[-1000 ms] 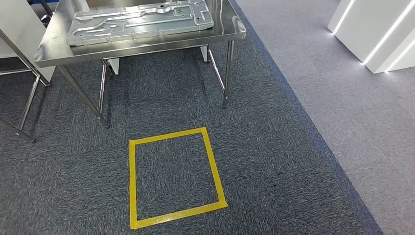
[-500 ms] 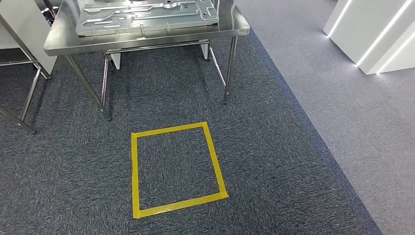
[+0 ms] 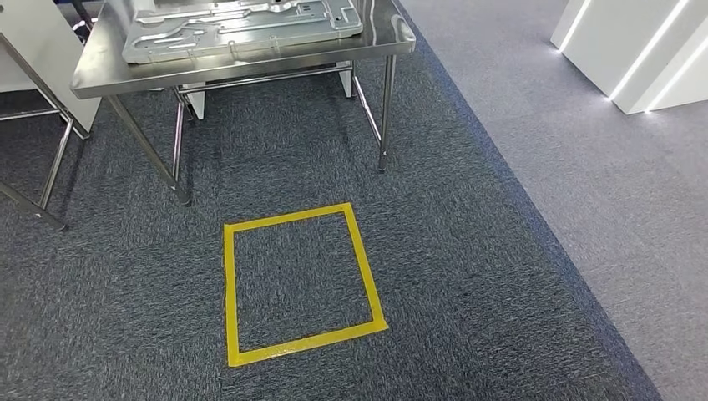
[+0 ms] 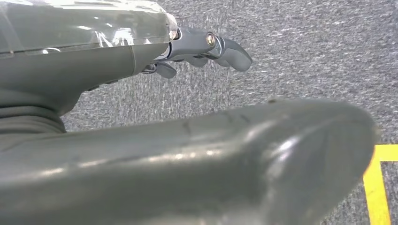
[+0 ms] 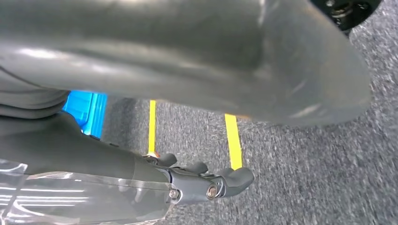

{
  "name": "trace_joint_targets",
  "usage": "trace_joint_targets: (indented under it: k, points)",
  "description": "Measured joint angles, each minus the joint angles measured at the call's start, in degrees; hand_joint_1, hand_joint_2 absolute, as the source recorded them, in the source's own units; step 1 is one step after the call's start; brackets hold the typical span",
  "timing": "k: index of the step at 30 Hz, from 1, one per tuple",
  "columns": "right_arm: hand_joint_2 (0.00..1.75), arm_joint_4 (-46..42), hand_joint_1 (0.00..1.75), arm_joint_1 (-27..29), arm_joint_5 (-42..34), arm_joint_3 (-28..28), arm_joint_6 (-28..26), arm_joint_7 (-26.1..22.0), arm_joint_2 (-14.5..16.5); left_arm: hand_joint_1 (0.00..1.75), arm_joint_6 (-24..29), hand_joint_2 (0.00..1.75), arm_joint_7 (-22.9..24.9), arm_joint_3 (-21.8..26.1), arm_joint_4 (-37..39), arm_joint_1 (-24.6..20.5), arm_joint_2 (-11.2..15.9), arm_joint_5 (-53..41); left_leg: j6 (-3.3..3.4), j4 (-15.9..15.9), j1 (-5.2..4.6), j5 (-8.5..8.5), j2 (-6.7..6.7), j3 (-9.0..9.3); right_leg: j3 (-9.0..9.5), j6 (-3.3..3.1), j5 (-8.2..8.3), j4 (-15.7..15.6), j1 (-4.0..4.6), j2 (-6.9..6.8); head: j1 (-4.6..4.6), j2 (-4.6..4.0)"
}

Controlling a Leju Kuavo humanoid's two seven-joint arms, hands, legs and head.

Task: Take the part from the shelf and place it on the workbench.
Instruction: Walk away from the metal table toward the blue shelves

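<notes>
— What do we see ahead of us?

— A steel workbench (image 3: 108,75) stands on the dark carpet (image 3: 467,276), and the part (image 3: 242,29), a flat stamped metal panel, lies on its top. On the floor just before the bench we see a yellow tape square (image 3: 230,301).

— And our hands?

— Our left hand (image 4: 206,47) hangs over the carpet with nothing in it, fingers loosely bent and apart from the thumb (image 4: 225,164). Our right hand (image 5: 206,180) holds nothing either, its fingers lightly curled above the carpet near yellow tape lines (image 5: 233,140). A blue object (image 5: 89,110) shows behind it.
</notes>
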Motion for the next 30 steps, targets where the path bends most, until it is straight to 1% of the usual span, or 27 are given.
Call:
trace_joint_targets:
  k: [1,2,3,4,5,6,8,9,10,11,13,14,15,16,17,18,19,20,21,23,24,25,26,27,28,29,30]
  points:
    - [0.0,0.0,0.0,0.0,0.0,0.0,0.1,0.0,0.0,0.0,0.0,0.0,0.0,0.0,0.0,0.0,0.0,0.0,-0.14,-0.8,0.17,1.1,0.0,0.67,-0.21,0.05,0.03,0.3,-0.03,0.02,0.0,0.0]
    - [0.0,0.0,0.0,0.0,0.1,0.0,0.2,0.0,0.0,0.0,0.0,0.0,0.1,0.0,0.0,0.0,0.0,0.0,-0.23,-3.5,0.33,2.85,0.01,2.2,-0.36,0.12,0.02,0.5,-0.06,0.04,0.0,0.0]
    - [0.0,0.0,0.0,0.0,0.2,0.0,0.2,0.0,0.0,0.0,0.0,0.0,0.1,0.0,0.0,0.0,0.0,0.0,-0.23,-7.8,0.47,4.66,0.0,4.48,-0.5,0.26,-0.02,0.8,-0.09,0.06,0.0,0.0]
    - [0.0,0.0,0.0,0.0,0.2,0.0,0.3,0.0,0.0,0.0,0.0,0.0,0.1,0.0,0.0,0.0,0.0,0.0,-0.09,-11.6,0.43,5.95,-0.03,6.58,-0.71,0.51,-0.04,1.1,-0.06,0.12,0.0,0.0]
    - [0.0,0.0,0.0,-0.1,0.3,0.0,0.3,0.0,0.0,0.0,0.0,0.0,0.2,0.0,0.0,-0.1,0.0,0.0,0.13,-14.3,0.36,6.62,-0.07,7.91,-0.89,0.82,-0.01,1.3,0.0,0.17,0.0,0.0]
    - [0.0,0.0,0.0,-0.1,0.3,0.0,0.3,0.0,0.0,0.0,0.0,0.0,0.2,0.0,0.0,-0.1,0.0,0.0,0.44,-15.9,0.25,6.81,-0.1,8.59,-1.09,1.17,0.08,1.5,0.05,0.22,0.0,0.0]
    - [0.0,0.0,0.0,-0.1,0.3,0.0,0.3,0.0,-0.1,0.0,0.0,0.0,0.2,0.0,0.0,0.0,0.0,0.0,1.16,-16.2,0.16,6.94,-0.13,8.22,-1.34,1.89,0.35,1.6,0.13,0.25,0.0,0.0]
    - [0.0,0.0,0.0,-0.1,0.4,0.0,0.3,0.0,-0.2,0.0,0.0,0.0,0.2,0.0,0.0,0.0,0.0,0.0,1.57,-16.4,0.24,7.13,-0.1,8.09,-1.53,2.25,0.09,1.9,0.06,0.28,0.01,0.0]
    - [0.0,0.0,0.0,-0.1,0.4,0.0,0.3,0.0,-0.2,0.0,0.0,0.0,0.2,0.0,0.0,-0.1,0.0,0.0,1.96,-16.6,0.33,7.39,-0.07,7.98,-2.0,2.59,-0.78,3.0,0.01,0.31,0.01,0.0]
    - [0.0,0.0,0.0,-0.1,0.4,0.0,0.3,0.0,-0.3,0.0,0.0,0.0,0.2,0.0,0.0,-0.1,0.0,0.0,2.35,-16.7,0.41,7.68,-0.03,7.84,-2.94,2.87,-2.32,5.1,-0.05,0.35,0.01,0.0]
    - [0.0,0.0,0.0,-0.1,0.4,0.0,0.3,0.0,-0.4,0.0,0.0,0.0,-0.1,0.0,0.0,-0.1,0.0,0.0,2.76,-16.7,0.34,8.09,0.08,7.27,-6.11,3.18,-6.54,12.4,-0.14,0.39,0.01,0.0]
    - [0.0,0.0,0.0,0.0,0.4,0.0,0.3,0.0,-0.4,0.0,0.0,0.0,-0.4,0.0,0.0,-0.1,0.0,0.0,2.86,-16.6,0.28,8.25,0.12,6.95,-7.61,3.24,-8.01,15.9,-0.17,0.4,0.01,0.0]
    - [0.0,0.0,0.0,0.1,0.4,0.0,0.3,0.0,-0.4,0.0,0.0,0.0,-0.8,0.0,0.0,-0.1,0.0,0.0,2.86,-16.5,0.24,8.38,0.14,6.67,-8.39,3.26,-8.49,18.0,-0.22,0.4,0.0,0.0]
    - [0.0,0.0,0.0,0.2,0.3,0.0,0.3,0.0,-0.4,0.0,-0.1,0.0,-1.2,0.0,0.0,0.0,0.0,0.0,2.82,-16.4,0.22,8.46,0.13,6.46,-8.06,3.22,-7.79,17.8,-0.27,0.39,0.0,0.0]
    - [0.0,0.0,0.0,0.2,0.3,0.0,0.2,0.0,-0.4,0.0,-0.1,0.0,-1.6,0.0,0.0,-0.1,0.0,0.0,2.75,-16.2,0.2,8.55,0.11,6.32,-6.62,3.1,-6.21,15.5,-0.32,0.39,0.0,0.0]
    - [0.0,0.0,0.0,0.2,0.2,0.0,0.1,0.0,-0.5,0.0,-0.2,0.0,-1.9,0.0,0.0,-0.1,-0.1,0.0,2.65,-16.0,0.19,8.62,0.1,6.24,-4.42,2.89,-4.22,11.5,-0.35,0.4,0.0,0.0]
    - [0.0,0.0,0.0,0.2,0.2,0.0,0.1,0.0,-0.5,0.0,-0.3,0.0,-2.2,0.0,0.0,-0.1,-0.1,0.0,2.47,-15.8,0.09,8.67,0.09,6.11,-2.28,2.64,-2.76,7.5,-0.28,0.42,0.0,0.0]
    - [0.0,0.0,0.0,0.2,0.1,0.0,0.0,0.0,-0.6,0.0,-0.3,0.0,-2.4,0.0,0.0,-0.2,-0.1,0.0,2.2,-15.6,-0.01,8.78,0.09,5.9,-0.8,2.41,-1.74,4.4,-0.18,0.45,0.0,0.0]
    - [0.0,0.0,0.0,0.2,0.1,-0.1,-0.1,0.0,-0.6,0.0,-0.3,0.0,-2.7,0.0,0.0,-0.3,-0.2,0.0,1.89,-15.4,-0.08,8.89,0.09,5.64,-0.18,2.2,-1.32,2.7,-0.06,0.49,0.0,0.0]
    - [0.0,0.0,0.0,0.1,0.1,-0.1,-0.2,0.0,-0.6,0.0,-0.2,0.0,-3.2,-0.1,0.0,-0.4,-0.2,0.0,1.18,-15.4,-0.15,9.12,0.11,5.23,-0.55,1.77,-1.18,2.1,0.05,0.55,0.0,0.0]
    - [0.0,0.0,0.0,0.1,0.1,-0.1,-0.3,0.0,-0.6,0.0,-0.1,0.0,-3.4,-0.1,0.0,-0.4,-0.2,0.0,0.86,-15.3,-0.08,9.01,0.09,5.06,-0.7,1.42,-0.99,2.0,-0.06,0.49,0.0,0.0]
    - [0.0,0.0,0.0,0.1,0.1,-0.2,-0.3,0.0,-0.6,0.0,0.0,0.0,-3.4,-0.1,0.0,-0.4,-0.2,0.0,0.58,-14.5,-0.04,8.29,0.06,4.69,-0.85,1.02,-0.78,1.8,-0.18,0.43,0.0,0.0]
    - [0.0,0.0,0.0,0.1,0.1,-0.3,-0.3,0.0,-0.6,0.0,0.0,0.0,-3.4,-0.2,0.0,-0.4,-0.2,0.0,0.35,-12.8,0.01,6.89,0.03,3.92,-1.03,0.63,-0.48,1.6,-0.3,0.35,0.0,0.0]
    - [0.0,0.0,0.0,0.1,0.1,-0.3,-0.3,0.0,-0.6,0.0,0.1,0.0,-3.3,-0.2,0.0,-0.4,-0.2,0.0,0.17,-9.8,0.09,4.83,0.0,2.69,-1.28,0.33,-0.22,1.5,-0.32,0.27,0.0,0.0]
    - [0.0,0.0,0.0,0.1,0.2,-0.4,-0.3,0.2,-0.7,0.0,0.1,0.0,-3.3,-0.2,0.0,-0.4,-0.3,0.0,0.03,-5.9,0.1,2.46,-0.01,1.12,-1.64,0.14,0.0,1.6,-0.25,0.26,0.0,0.0]
    - [0.0,0.0,0.0,0.1,0.4,-0.4,-0.3,0.3,-0.7,0.0,0.1,0.0,-3.2,-0.2,0.0,-0.4,-0.3,0.0,-0.07,-2.0,0.12,0.54,-0.01,-0.34,-1.98,0.04,0.24,1.6,-0.16,0.25,0.0,0.0]
    - [0.0,0.0,0.0,0.1,0.6,-0.4,-0.3,0.6,-0.7,0.0,0.1,0.0,-3.1,-0.3,0.0,-0.4,-0.3,0.0,-0.11,0.6,0.12,-0.46,-0.01,-1.17,-2.3,0.01,0.47,1.6,-0.06,0.25,0.0,0.0]
